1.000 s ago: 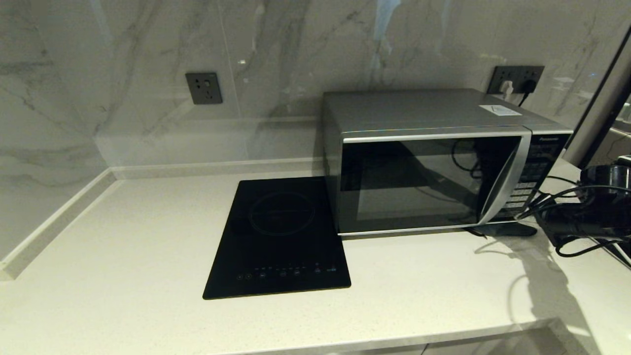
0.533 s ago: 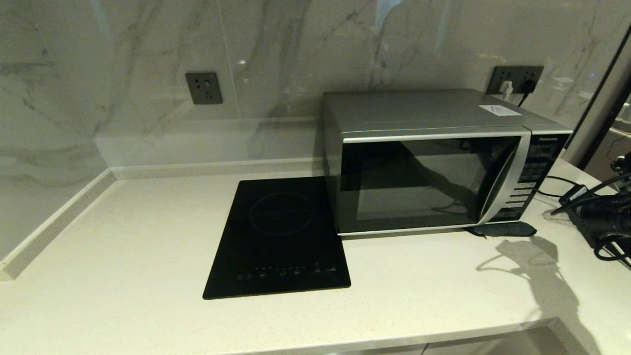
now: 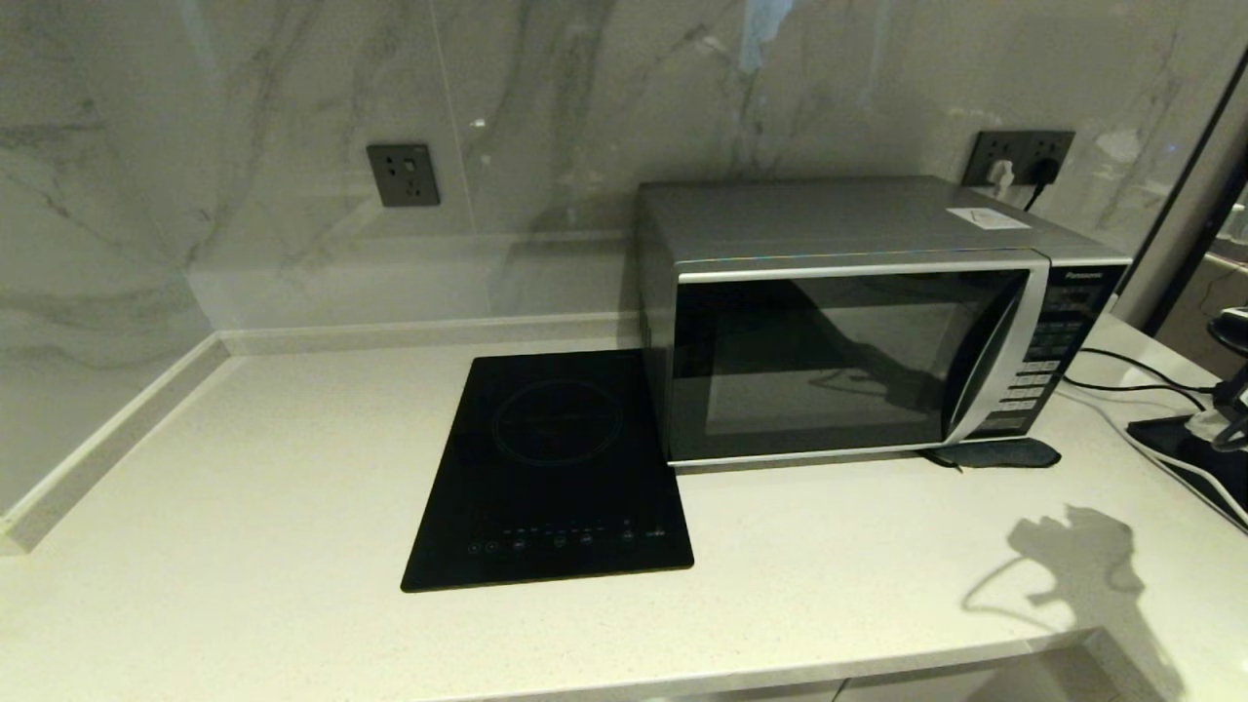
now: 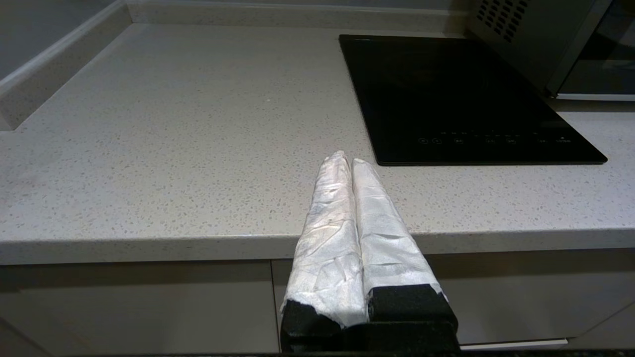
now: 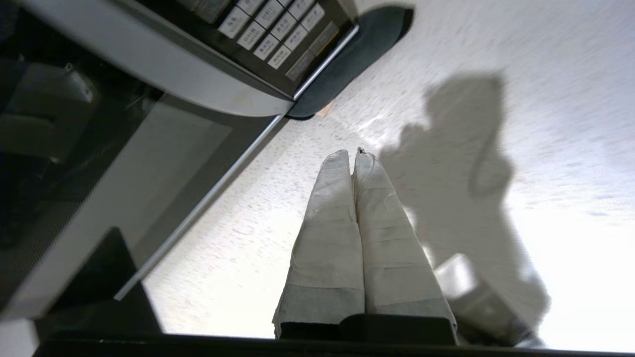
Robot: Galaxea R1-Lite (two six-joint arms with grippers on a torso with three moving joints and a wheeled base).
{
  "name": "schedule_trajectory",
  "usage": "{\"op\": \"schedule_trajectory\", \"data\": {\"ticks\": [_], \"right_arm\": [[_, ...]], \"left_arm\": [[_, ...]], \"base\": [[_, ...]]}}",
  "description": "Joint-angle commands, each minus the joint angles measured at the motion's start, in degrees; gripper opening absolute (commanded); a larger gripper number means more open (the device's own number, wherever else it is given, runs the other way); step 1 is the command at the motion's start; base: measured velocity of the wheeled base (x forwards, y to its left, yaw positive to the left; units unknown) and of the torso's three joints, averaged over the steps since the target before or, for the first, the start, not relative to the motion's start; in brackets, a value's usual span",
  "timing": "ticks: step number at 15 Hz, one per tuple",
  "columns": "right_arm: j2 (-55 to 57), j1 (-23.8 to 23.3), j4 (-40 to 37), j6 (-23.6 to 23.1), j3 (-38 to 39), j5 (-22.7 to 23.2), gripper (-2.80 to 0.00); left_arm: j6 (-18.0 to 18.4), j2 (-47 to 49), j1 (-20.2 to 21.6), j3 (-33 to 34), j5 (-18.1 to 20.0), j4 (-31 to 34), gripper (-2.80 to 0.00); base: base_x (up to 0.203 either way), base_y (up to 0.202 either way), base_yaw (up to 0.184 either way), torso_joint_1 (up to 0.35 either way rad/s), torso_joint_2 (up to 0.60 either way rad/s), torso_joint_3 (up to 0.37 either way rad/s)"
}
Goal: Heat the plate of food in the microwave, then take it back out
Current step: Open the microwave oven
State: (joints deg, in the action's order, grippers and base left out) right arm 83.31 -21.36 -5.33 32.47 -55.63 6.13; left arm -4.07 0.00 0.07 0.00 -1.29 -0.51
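Note:
The silver microwave (image 3: pixel 848 322) stands at the back right of the counter with its dark glass door shut; only reflections show in the glass. The plate of food appears in no view. My right gripper (image 5: pixel 351 152) is shut and empty, hovering over bare counter in front of the microwave's button panel (image 5: pixel 270 29) and off to its right. In the head view only a dark bit of the right arm (image 3: pixel 1230 409) shows at the right edge. My left gripper (image 4: pixel 347 157) is shut and empty, parked just off the counter's front edge, left of the cooktop.
A flat black induction cooktop (image 3: pixel 556 468) lies left of the microwave. A dark pad (image 3: pixel 994 453) pokes out under the microwave's front right corner. Black cables (image 3: pixel 1131 375) and a black slab (image 3: pixel 1185 448) lie at the far right. Wall sockets (image 3: pixel 403 174) sit behind.
My right arm has drawn back to the right, away from the microwave's button panel, almost out of the head view. Its shadow slid toward the counter's front edge.

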Motion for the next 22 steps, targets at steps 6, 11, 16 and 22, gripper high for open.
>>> {"op": "schedule_trajectory", "data": {"ticks": [6,11,16,22], "right_arm": [[-27.8,9.7,-9.4,-8.4,6.0,-5.6,-2.8],[-51.1,18.0,-17.0,-13.1,12.5,-7.4,-2.8],[-69.7,21.8,-28.0,-15.6,22.4,-7.3,-2.8],[-83.4,21.5,-36.6,-18.4,29.2,-5.0,-2.8]], "left_arm": [[-0.1,0.1,0.0,0.0,0.0,0.0,-2.8],[-0.1,0.1,0.0,0.0,0.0,0.0,-2.8],[-0.1,0.1,0.0,0.0,0.0,0.0,-2.8],[-0.1,0.1,0.0,0.0,-0.1,0.0,-2.8]], "base": [[0.0,0.0,0.0,0.0,0.0,0.0],[0.0,0.0,0.0,0.0,0.0,0.0],[0.0,0.0,0.0,0.0,0.0,0.0],[0.0,0.0,0.0,0.0,0.0,0.0]]}}
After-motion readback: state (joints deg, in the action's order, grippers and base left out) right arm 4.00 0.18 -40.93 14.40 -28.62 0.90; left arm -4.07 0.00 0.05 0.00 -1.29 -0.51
